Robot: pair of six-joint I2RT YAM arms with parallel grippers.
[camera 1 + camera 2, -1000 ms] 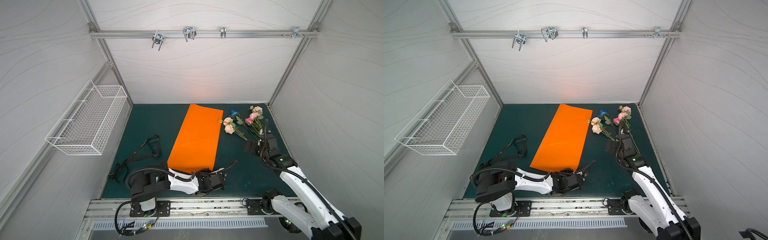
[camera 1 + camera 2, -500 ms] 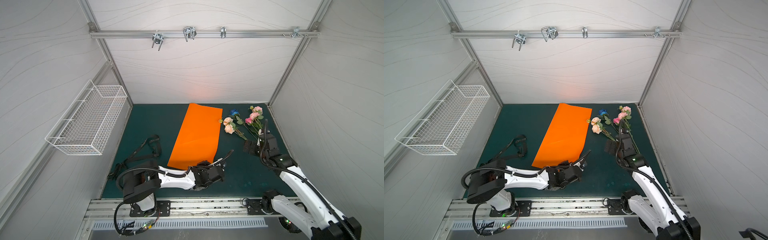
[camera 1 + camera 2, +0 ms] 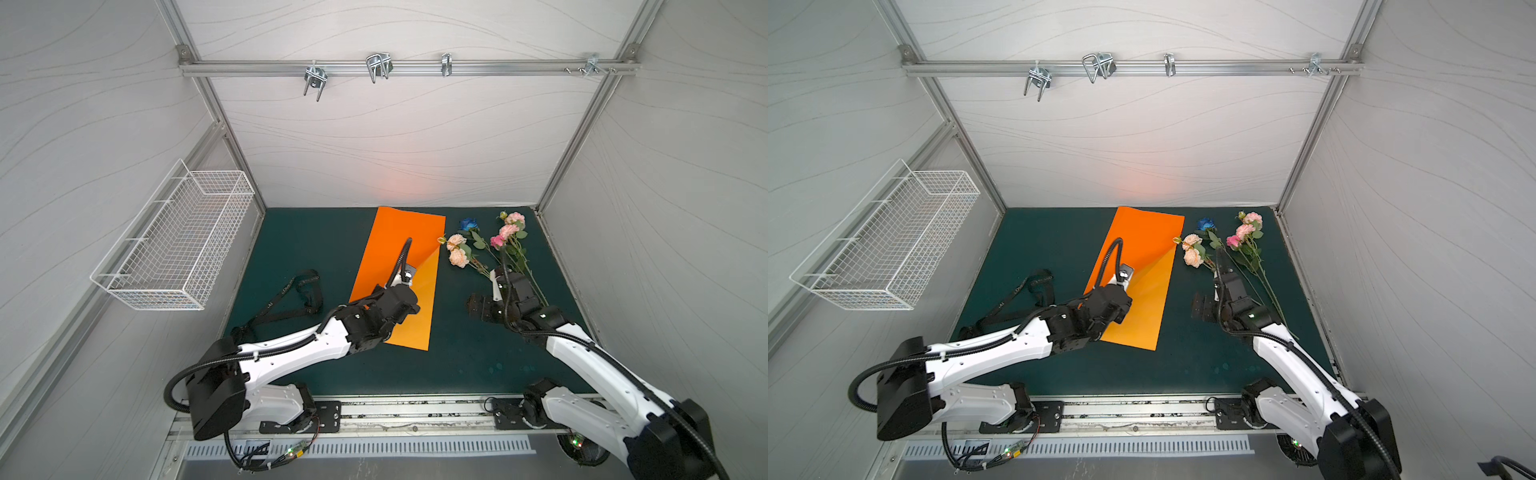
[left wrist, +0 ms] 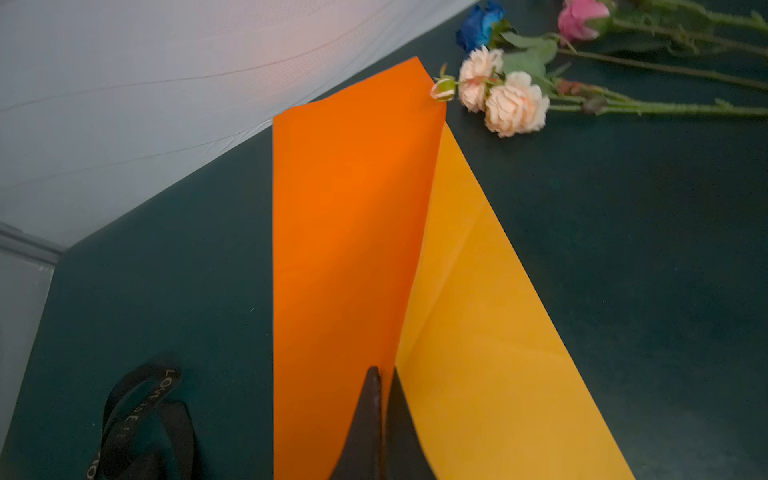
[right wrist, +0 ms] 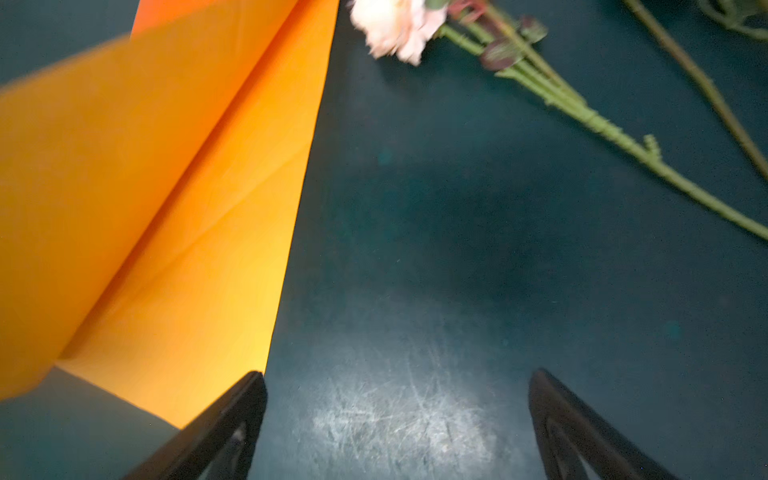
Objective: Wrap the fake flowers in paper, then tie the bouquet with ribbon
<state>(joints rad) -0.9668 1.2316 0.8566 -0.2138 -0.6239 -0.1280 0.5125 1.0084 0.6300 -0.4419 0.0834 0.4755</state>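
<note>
Evidently clamped the left end effector point(image 4: 384, 376) on the edge of the paper point(image 4: 345, 249), holding a fold upright, probably to ready a wrap. Held the right end effector point(image 5: 397, 374) spread wide over the table point(image 3: 316, 249), near the bouquet point(image 3: 478, 242) lying beside the paper.

Light: bright, even in both top views.
Glow: orange paper sheet point(image 3: 424, 228) tints white far wall point(image 3: 395, 187).
Blur: right wrist view smeared; peach-and-pink bouquet of fake flowers point(image 5: 395, 29) soft.
Sheen: pale glare on scuffed dark green mat point(image 5: 399, 415).
</note>
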